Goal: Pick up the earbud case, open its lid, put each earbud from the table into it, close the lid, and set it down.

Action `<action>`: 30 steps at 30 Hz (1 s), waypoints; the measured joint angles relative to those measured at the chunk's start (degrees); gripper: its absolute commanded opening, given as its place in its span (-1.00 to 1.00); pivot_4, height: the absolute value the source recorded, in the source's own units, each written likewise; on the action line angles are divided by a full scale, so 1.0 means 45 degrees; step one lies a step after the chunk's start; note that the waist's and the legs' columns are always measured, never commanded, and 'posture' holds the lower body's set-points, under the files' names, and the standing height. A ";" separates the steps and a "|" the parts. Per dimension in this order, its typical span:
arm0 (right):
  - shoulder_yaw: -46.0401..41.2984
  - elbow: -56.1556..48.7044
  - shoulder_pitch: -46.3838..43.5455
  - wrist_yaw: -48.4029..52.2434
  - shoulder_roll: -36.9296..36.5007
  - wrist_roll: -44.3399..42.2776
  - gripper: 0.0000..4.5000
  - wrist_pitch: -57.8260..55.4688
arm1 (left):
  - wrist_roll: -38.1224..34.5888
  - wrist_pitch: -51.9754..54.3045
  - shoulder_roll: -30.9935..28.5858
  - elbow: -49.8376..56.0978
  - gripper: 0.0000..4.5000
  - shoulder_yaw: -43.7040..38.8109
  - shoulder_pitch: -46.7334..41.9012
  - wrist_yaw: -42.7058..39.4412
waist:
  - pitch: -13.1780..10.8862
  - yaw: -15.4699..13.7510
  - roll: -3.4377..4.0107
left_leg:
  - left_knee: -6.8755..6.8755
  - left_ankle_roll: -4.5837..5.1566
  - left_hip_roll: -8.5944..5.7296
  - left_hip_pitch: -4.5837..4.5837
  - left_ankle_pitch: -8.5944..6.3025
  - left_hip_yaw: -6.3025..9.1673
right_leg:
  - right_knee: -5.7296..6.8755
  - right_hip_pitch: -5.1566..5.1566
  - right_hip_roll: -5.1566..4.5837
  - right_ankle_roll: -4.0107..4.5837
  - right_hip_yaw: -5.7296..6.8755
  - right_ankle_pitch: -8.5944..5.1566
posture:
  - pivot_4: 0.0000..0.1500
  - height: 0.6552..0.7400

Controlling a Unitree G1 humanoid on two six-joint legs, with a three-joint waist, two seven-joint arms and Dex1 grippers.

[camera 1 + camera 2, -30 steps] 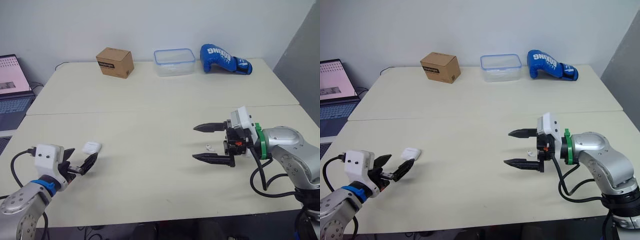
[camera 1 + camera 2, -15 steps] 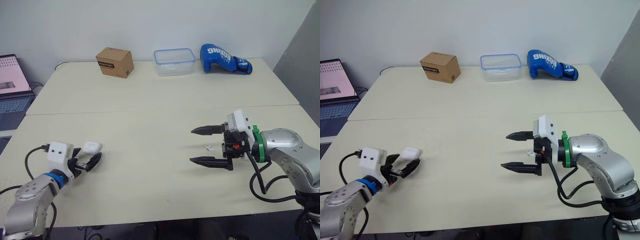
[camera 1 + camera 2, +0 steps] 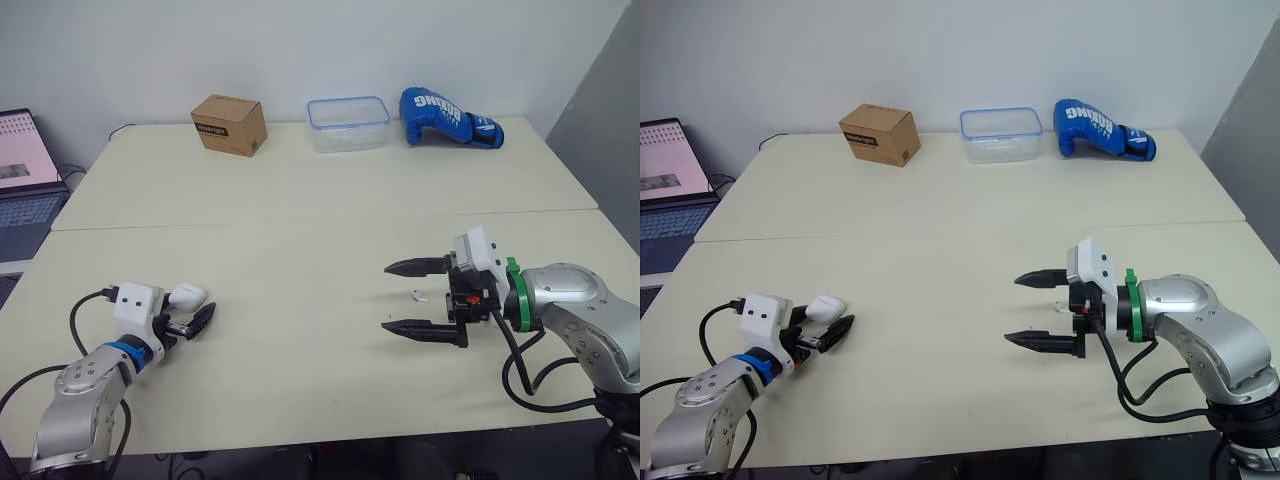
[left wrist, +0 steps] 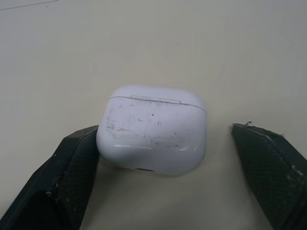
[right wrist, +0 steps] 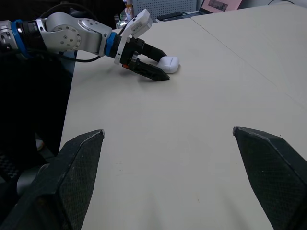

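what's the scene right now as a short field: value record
case: on the table, lid shut
left gripper: open, fingers either side of the case, one touching it, one apart
right gripper: open, holding nothing
earbud: on the table below the raised right gripper
far edge: box, tub, glove

Bright, even, diffuse light in both eye views; source probably overhead, not seen. Table [image 3: 300, 200] pale, no hard glare. Faint soft-edged shadow under right gripper [image 3: 387, 297]. Wall [image 3: 300, 50] evenly lit. Laptop [image 3: 22, 150] screen glows pink. Small highlights on clear container [image 3: 348, 124] rim. Left wrist view: earbud case [image 4: 152, 128] with mild sheen along lower edge, soft shadow beneath it. Right wrist view: dim area beyond table edge.
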State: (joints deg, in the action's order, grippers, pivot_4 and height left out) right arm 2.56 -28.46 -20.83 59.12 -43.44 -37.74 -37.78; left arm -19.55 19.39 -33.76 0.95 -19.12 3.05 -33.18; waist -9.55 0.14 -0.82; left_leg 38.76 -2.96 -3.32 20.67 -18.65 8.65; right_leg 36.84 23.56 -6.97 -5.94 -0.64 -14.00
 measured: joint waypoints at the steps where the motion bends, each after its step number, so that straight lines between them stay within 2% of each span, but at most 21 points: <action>1: 0.0000 0.0000 0.0020 -0.0002 0.0000 0.0001 1.00 0.0002 | 0.0018 -0.0186 -0.0064 -0.0172 0.99 0.0039 -0.0043 -0.0116 | 0.0000 0.0001 0.0000 | 0.0000 0.0001 0.0000 -0.0001 0.0000 0.0000 | 0.0001 0.0000 0.0000 0.0000 0.0000 0.0000 | 1.00 0.78; 7: -0.0057 -0.0051 0.0408 -0.0117 0.0000 0.0001 1.00 0.0045 | 0.0134 -0.0705 -0.0604 -0.0836 0.99 0.0172 -0.0258 -0.0833 | 0.0000 0.0003 0.0001 | 0.0000 0.0014 0.0000 -0.0002 -0.0008 -0.0003 | 0.0001 0.0000 0.0000 0.0000 -0.0003 0.0000 | 1.00 0.78; 24: -0.0190 -0.0294 0.0449 -0.0393 0.0001 -0.0011 1.00 0.0085 | 0.0459 -0.0797 -0.0640 -0.1336 0.99 0.0686 -0.1038 -0.0993 | 0.0008 -0.0061 0.0014 | 0.0003 0.0019 -0.0007 -0.0005 -0.0010 0.0017 | 0.0007 -0.0012 -0.0004 -0.0001 0.0016 0.0000 | 1.00 0.78; 27: -0.0190 -0.0294 0.0449 -0.0397 0.0001 -0.0011 1.00 0.0085 | 0.0450 -0.0759 -0.0637 -0.1346 0.74 0.0717 -0.1075 -0.1074 | 0.0008 -0.0061 0.0014 | 0.0003 0.0018 -0.0007 -0.0005 -0.0009 0.0017 | 0.0007 -0.0012 -0.0004 -0.0001 0.0016 0.0000 | 1.00 0.78; 30: -0.0190 -0.0294 0.0449 -0.0409 0.0001 -0.0011 1.00 0.0085 | 0.0433 -0.0741 -0.0588 -0.1324 0.35 0.0794 -0.1075 -0.1134 | 0.0008 -0.0056 0.0015 | 0.0003 0.0019 -0.0006 -0.0007 -0.0009 0.0017 | 0.0008 -0.0012 -0.0004 -0.0001 0.0016 0.0000 | 1.00 0.78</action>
State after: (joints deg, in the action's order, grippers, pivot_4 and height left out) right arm 1.70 -29.79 -18.81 57.28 -43.44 -37.79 -37.39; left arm -17.60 16.06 -36.41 -5.01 -15.54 -1.79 -38.29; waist -9.51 -0.11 -0.76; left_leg 38.77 -2.88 -3.34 20.64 -18.69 8.72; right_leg 36.88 23.51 -6.99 -5.94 -0.57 -14.00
